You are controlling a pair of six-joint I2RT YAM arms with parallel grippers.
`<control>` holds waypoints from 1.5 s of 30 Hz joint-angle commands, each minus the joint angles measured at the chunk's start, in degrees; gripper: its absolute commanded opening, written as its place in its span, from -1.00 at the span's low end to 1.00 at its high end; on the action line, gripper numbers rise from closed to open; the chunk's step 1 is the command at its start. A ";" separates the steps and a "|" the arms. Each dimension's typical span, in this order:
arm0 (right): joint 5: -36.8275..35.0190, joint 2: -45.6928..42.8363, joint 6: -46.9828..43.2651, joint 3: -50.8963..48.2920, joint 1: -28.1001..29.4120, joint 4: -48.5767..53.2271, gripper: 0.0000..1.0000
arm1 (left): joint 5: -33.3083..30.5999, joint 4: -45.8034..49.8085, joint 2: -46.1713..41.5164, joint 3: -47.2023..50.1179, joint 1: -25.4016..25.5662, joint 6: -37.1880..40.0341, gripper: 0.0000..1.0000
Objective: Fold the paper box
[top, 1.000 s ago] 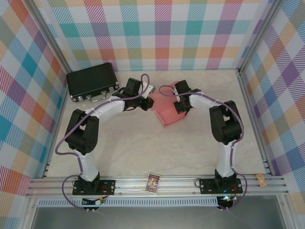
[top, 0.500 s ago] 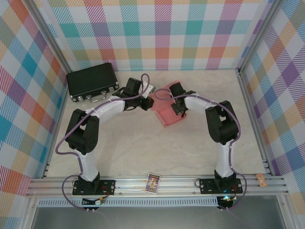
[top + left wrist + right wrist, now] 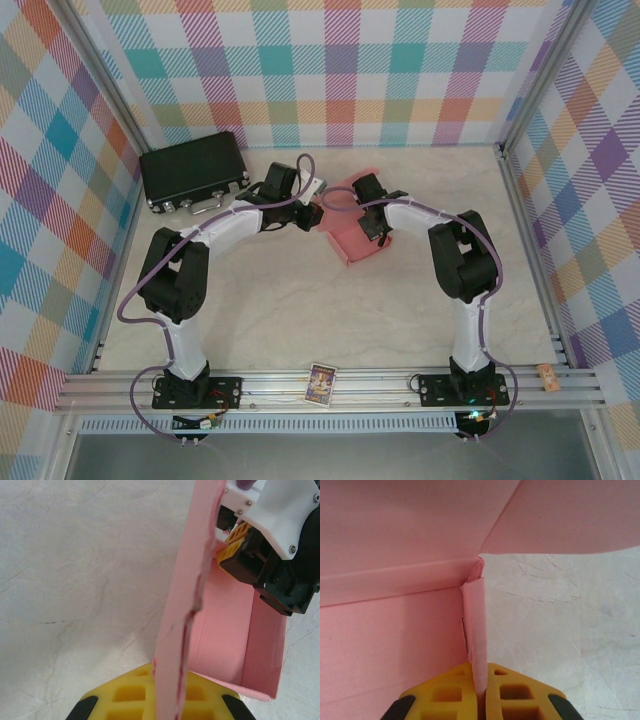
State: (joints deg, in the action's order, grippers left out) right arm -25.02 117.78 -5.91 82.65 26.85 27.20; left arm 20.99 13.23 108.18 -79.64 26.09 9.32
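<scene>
The paper box [image 3: 348, 243] is salmon-pink cardboard, partly folded, lying on the marble table top between the two arms. In the left wrist view one tall side wall of the paper box [image 3: 187, 605] runs edge-on into my left gripper [image 3: 169, 682], which is shut on it. My right gripper [image 3: 481, 680] is shut on a narrow upright wall of the paper box [image 3: 476, 625] beside its inner corner. From above, my left gripper [image 3: 316, 207] is at the box's left end and my right gripper [image 3: 372, 232] is over its right side. The right gripper's yellow fingers [image 3: 231, 551] touch the box's right side.
A black hard case [image 3: 193, 170] with metal latches lies at the back left, close to the left arm's wrist. A small picture card [image 3: 321, 382] leans on the front rail, and a small cork-like piece [image 3: 549, 376] sits at the rail's right end. Plaid walls enclose the table.
My right wrist has moved a little to the left, drawing the box's right side inward. The left arm has held still, and both grips are unchanged.
</scene>
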 commanded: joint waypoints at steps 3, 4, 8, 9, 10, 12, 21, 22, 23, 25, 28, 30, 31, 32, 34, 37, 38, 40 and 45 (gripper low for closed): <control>1.16 -3.58 3.42 -2.26 -1.88 3.53 -0.70 | 0.28 4.17 1.33 -1.18 -0.31 2.42 -1.00; 1.85 -4.30 3.46 -2.40 -1.97 3.48 -0.67 | 0.41 4.17 1.41 -1.28 -0.30 2.60 -1.00; 3.03 -6.23 4.13 -2.66 -2.15 3.56 -0.56 | 0.39 4.08 1.55 -1.52 -0.32 3.37 -1.00; 3.33 -6.69 4.24 -2.84 -2.20 3.58 -0.52 | 0.44 4.10 1.51 -1.66 -0.31 3.64 -1.00; 3.56 -7.07 4.48 -3.10 -2.19 3.48 -0.47 | 0.45 4.08 1.58 -1.64 -0.25 3.89 -1.00; 3.64 -7.41 4.68 -3.46 -2.24 3.37 -0.40 | 0.38 4.23 1.76 -1.66 -0.26 4.31 -1.00; 6.18 -8.94 6.50 -5.71 -2.59 1.88 -0.15 | 0.21 3.31 1.27 -0.60 -0.11 6.30 -1.00; 6.85 -9.43 6.90 -6.20 -2.69 1.38 -0.11 | 0.20 3.20 1.15 -0.37 -0.07 6.61 -1.00; 7.16 -9.82 7.26 -6.56 -2.74 1.08 -0.10 | 0.15 3.20 0.99 -0.31 -0.05 6.71 -1.00; 7.80 -10.93 8.15 -7.33 -2.77 0.20 -0.05 | 0.19 1.71 0.70 -0.35 0.18 6.99 -1.00; 9.83 -12.90 9.83 -8.91 -3.04 -1.51 0.01 | 0.36 0.38 0.54 -0.66 0.32 7.67 -1.00; 11.56 -14.27 10.99 -9.95 -3.59 -2.69 0.09 | 0.32 -0.70 0.60 -0.64 0.50 8.41 -1.00; 12.32 -14.87 11.63 -10.58 -3.76 -3.42 0.12 | 0.35 -1.08 0.71 -0.71 0.54 8.99 -1.00; 12.97 -15.45 12.06 -11.02 -3.95 -4.02 0.14 | 0.28 -1.24 0.84 -0.89 0.63 9.61 -1.00; 14.16 -16.33 12.92 -11.71 -4.38 -4.84 0.18 | -0.12 -1.36 1.22 -1.19 0.87 10.81 -1.00; 14.25 -17.15 13.70 -12.53 -4.70 -5.40 0.20 | -0.43 -1.67 1.25 -1.36 1.16 11.71 -1.00; 13.97 -17.73 13.98 -13.20 -4.74 -6.07 0.20 | -0.55 -1.87 1.16 -1.24 1.31 12.09 -1.00; 14.81 -19.27 14.08 -14.89 -5.03 -7.85 0.21 | -0.52 -2.48 0.93 -0.99 1.42 12.91 -1.00; 19.15 -24.31 13.23 -19.80 -6.71 -12.98 0.24 | 0.33 -3.96 1.33 -1.09 1.42 15.64 -1.00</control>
State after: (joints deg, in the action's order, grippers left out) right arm -9.74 96.88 6.87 64.25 21.04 18.68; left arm 20.53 11.35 109.03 -80.18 27.14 21.87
